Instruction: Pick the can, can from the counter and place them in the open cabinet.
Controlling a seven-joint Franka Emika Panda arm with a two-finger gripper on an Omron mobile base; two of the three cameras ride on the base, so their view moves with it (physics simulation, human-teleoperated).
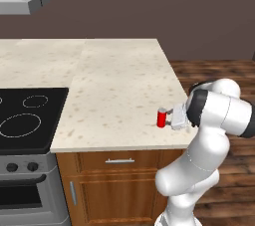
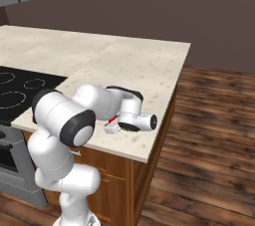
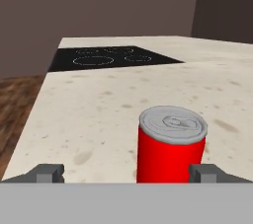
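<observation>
Pre-grasp on first can: gripper (image 3: 126,173) wide open just short of the red can (image 3: 170,146) on the bench (image 1: 119,85); next, line up and move forward around it.

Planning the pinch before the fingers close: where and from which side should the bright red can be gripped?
Grip the red can across its round side wall at mid-height, coming in level from the counter's right end. It stands upright, and the open gripper is still short of it, off-centre.
</observation>
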